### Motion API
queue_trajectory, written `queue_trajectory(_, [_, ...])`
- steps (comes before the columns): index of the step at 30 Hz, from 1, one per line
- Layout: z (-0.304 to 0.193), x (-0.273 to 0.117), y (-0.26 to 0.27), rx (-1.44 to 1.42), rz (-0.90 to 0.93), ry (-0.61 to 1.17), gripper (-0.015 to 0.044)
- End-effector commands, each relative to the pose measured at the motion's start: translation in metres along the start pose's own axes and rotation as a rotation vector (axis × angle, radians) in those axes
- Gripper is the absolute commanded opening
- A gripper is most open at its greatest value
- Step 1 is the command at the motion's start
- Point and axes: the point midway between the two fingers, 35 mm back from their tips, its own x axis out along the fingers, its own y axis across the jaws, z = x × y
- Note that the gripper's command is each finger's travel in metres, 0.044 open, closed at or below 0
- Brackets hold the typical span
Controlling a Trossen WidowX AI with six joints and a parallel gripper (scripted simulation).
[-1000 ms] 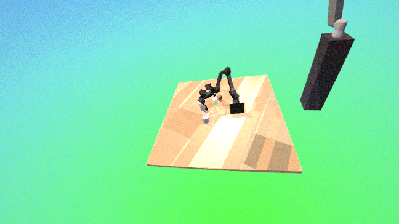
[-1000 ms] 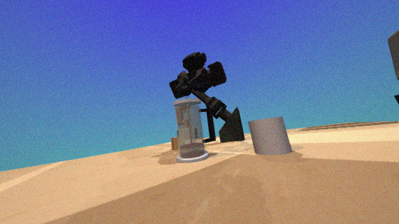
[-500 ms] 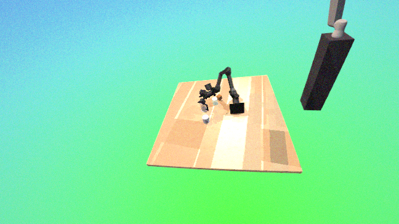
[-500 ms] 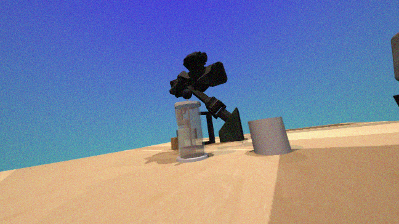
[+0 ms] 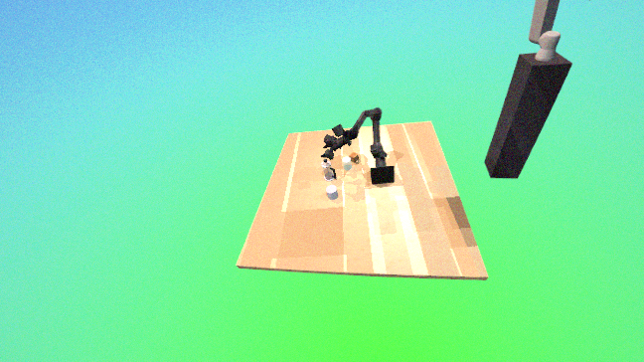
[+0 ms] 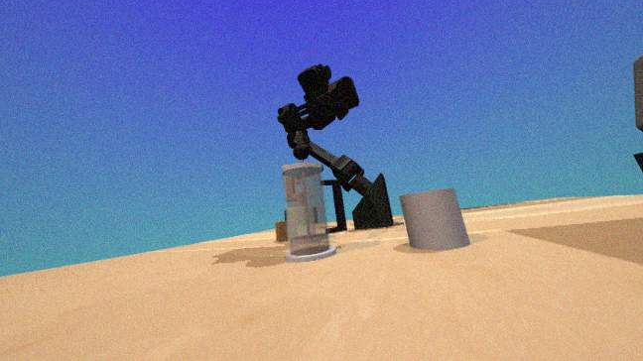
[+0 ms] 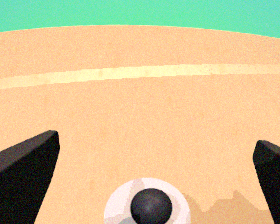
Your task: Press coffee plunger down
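The coffee press (image 5: 329,175) (image 6: 308,221) stands upright on the wooden table, a clear cylinder with a pale lid and a black handle. Its round black plunger knob (image 6: 301,151) (image 7: 151,206) is just above the lid, with a short bit of rod showing between them. The height of the plunger disc inside is hard to tell. My gripper (image 5: 326,150) (image 6: 293,127) (image 7: 160,145) is open and empty, above the press. In the wrist view its fingers are wide apart, and the knob is at the bottom edge, clear of both.
A grey cylinder (image 5: 332,192) (image 6: 434,218) stands beside the press. A small pale cup (image 5: 347,162) and an orange-brown object (image 5: 354,157) (image 6: 281,231) are near the arm's base (image 5: 382,175). A dark pillar (image 5: 529,117) with a grey arm stands off the table's right side.
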Motion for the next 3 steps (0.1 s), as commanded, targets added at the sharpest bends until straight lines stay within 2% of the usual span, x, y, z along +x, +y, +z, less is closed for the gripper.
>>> queue_trajectory(1, [0.0022, -0.0023, -0.0021, 0.010, -0.005, -0.001, 0.0440])
queue_trajectory(3, [0.0022, -0.0023, -0.0021, 0.010, -0.005, -0.001, 0.0440])
